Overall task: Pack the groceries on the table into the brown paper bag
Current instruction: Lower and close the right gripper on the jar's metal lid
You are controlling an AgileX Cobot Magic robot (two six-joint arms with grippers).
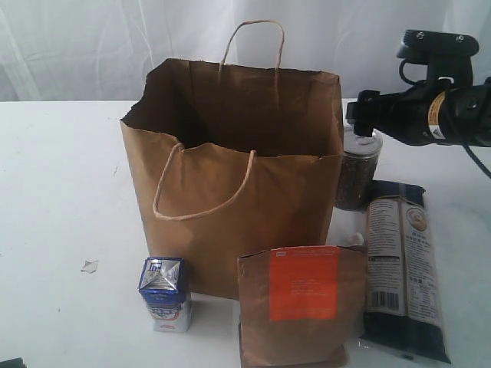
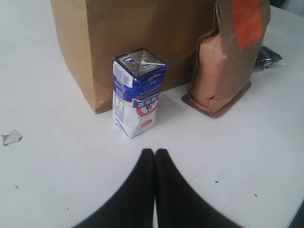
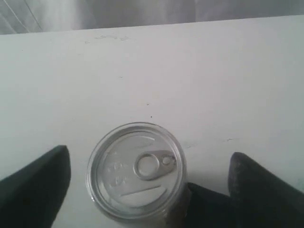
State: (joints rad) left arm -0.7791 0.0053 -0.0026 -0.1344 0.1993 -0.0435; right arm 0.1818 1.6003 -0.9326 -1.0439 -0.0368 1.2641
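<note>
Above the upright dark tin (image 3: 135,171) is the wide-open, empty right claw (image 3: 147,166), three o'clock of the bag (image 1: 230,192).

A white curtain (image 1: 92,46) with soft folds hung behind the big white table (image 1: 54,192). The light was bright and even all over.

The brown paper bag (image 1: 291,199) gapes open above; small blue-white carton (image 1: 165,295) and brown pouch (image 1: 303,307) crowd its front.
</note>
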